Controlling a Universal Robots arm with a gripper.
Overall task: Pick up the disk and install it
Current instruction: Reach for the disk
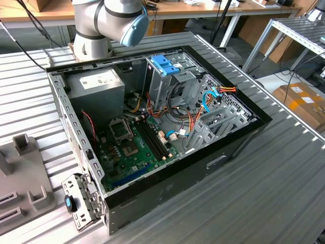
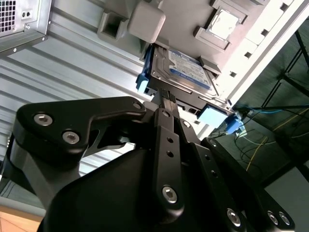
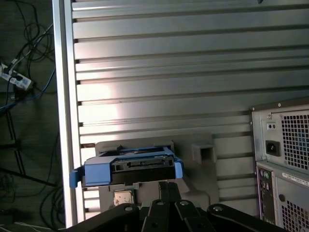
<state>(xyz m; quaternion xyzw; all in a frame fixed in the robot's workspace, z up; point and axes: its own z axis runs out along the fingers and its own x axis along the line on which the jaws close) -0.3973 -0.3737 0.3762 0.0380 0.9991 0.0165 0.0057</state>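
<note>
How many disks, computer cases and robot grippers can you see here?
Disk: 1
Computer case: 1
Gripper: 1
Total: 3

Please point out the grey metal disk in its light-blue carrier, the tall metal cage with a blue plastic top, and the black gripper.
Grey metal disk [image 3: 129,166], first wrist view: dark end face.
Tall metal cage [image 1: 163,86], exterior view: metal wall under blue top.
Black gripper [image 3: 169,184], first wrist view: between its fingertips.
</note>
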